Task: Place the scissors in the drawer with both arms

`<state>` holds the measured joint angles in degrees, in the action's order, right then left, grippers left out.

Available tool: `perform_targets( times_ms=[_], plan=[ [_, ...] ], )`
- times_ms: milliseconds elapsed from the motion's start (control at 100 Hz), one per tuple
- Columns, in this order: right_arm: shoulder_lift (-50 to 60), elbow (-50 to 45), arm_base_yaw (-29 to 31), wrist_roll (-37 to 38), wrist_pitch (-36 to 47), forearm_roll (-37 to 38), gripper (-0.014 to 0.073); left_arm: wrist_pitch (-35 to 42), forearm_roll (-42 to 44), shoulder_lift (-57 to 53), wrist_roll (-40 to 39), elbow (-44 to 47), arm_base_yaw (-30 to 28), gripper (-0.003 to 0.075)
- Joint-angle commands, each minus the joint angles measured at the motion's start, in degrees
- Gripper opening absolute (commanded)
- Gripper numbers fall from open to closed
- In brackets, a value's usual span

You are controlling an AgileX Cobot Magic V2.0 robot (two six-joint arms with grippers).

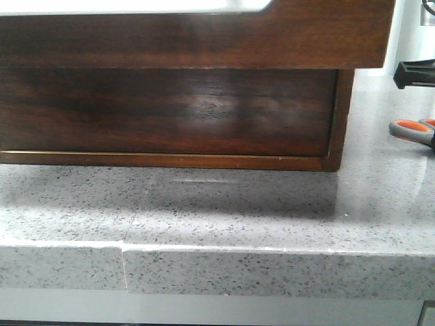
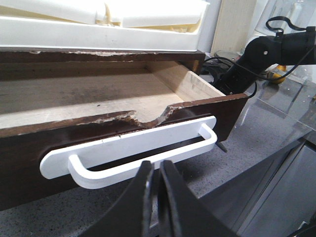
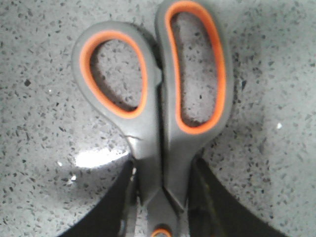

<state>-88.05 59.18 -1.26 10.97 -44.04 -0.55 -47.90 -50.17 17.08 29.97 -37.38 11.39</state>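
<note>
One view only — the right wrist's — shows the right tool [image 3: 160, 197] straddling the scissors [image 3: 153, 108].

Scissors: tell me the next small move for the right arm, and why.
Probably close the right gripper on the scissors and lift. Its fingers straddle the handle neck, and the scissors lie flat on the counter. The drawer already stands open, with the left gripper shut in front of its white handle.
</note>
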Motion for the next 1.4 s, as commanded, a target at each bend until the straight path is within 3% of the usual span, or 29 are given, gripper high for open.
perform_targets(
  times_ms=[0,270,550,810,1130,1270,1390],
  plan=[
    [1.81,0.63,0.18,0.19,0.01,0.06,-0.0064,2.80,-3.15,0.72,0.14,-1.89,0.14,-0.0020],
    [18.10,3.32,0.18,-2.07,1.47,0.55,-0.0064,2.80,-3.22,0.72,0.14,-1.89,0.14,-0.0020],
    [29.66,19.38,-6.95,-14.92,2.31,0.55,-0.0064,2.80,-3.22,0.72,0.14,-1.89,0.14,-0.0020],
    [27.34,33.74,-21.62,-22.71,2.20,0.55,-0.0064,2.80,-3.22,0.72,0.14,-1.89,0.14,-0.0020],
    [18.30,35.79,-42.82,-36.06,2.20,0.55,-0.0066,0.84,-3.37,0.72,0.14,-1.89,0.14,-0.0020],
    [12.64,35.79,-47.43,-37.28,2.05,2.67,-0.0066,-0.65,-3.37,0.72,0.14,-1.89,0.14,-0.0020],
    [7.96,35.79,-47.80,-37.28,0.99,4.89,-0.0066,-0.65,-3.37,0.72,0.14,-1.89,0.14,-0.0020]
  ],
)
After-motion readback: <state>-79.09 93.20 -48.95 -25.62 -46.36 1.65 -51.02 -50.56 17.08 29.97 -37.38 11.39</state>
